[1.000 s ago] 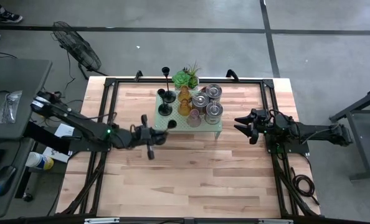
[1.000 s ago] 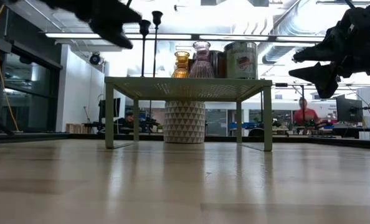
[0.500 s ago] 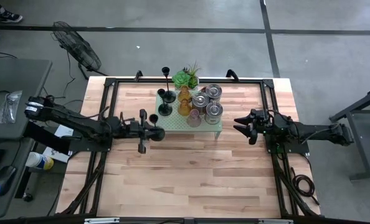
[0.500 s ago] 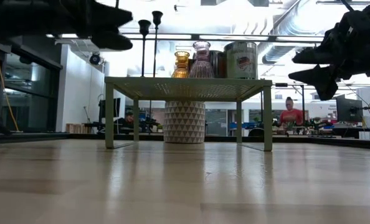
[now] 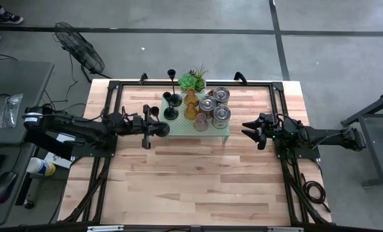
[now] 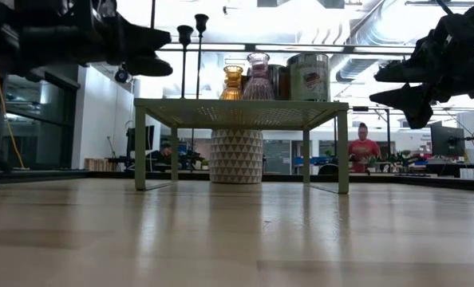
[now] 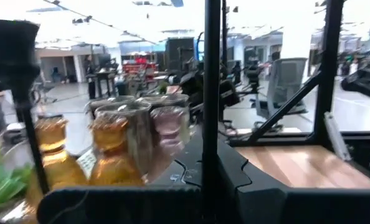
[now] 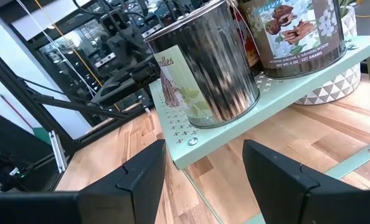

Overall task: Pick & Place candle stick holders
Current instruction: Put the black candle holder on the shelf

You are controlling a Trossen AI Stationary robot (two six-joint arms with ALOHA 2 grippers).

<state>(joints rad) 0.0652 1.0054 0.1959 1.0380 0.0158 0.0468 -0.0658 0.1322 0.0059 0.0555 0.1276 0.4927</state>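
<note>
Since a second ago the left gripper (image 5: pixel 164 128) has swung beside the stand (image 5: pixel 224 133), fingers together, empty; right gripper (image 5: pixel 246 131) waits, fingers apart; holders (image 5: pixel 191 106) sit atop the stand.

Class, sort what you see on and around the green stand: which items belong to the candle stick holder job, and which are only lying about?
Part of the job:
black candle stick holders
amber glass holders
silvery cylindrical holders

Just lying about:
green spiky plant
pale green perforated stand
floor fan
</note>
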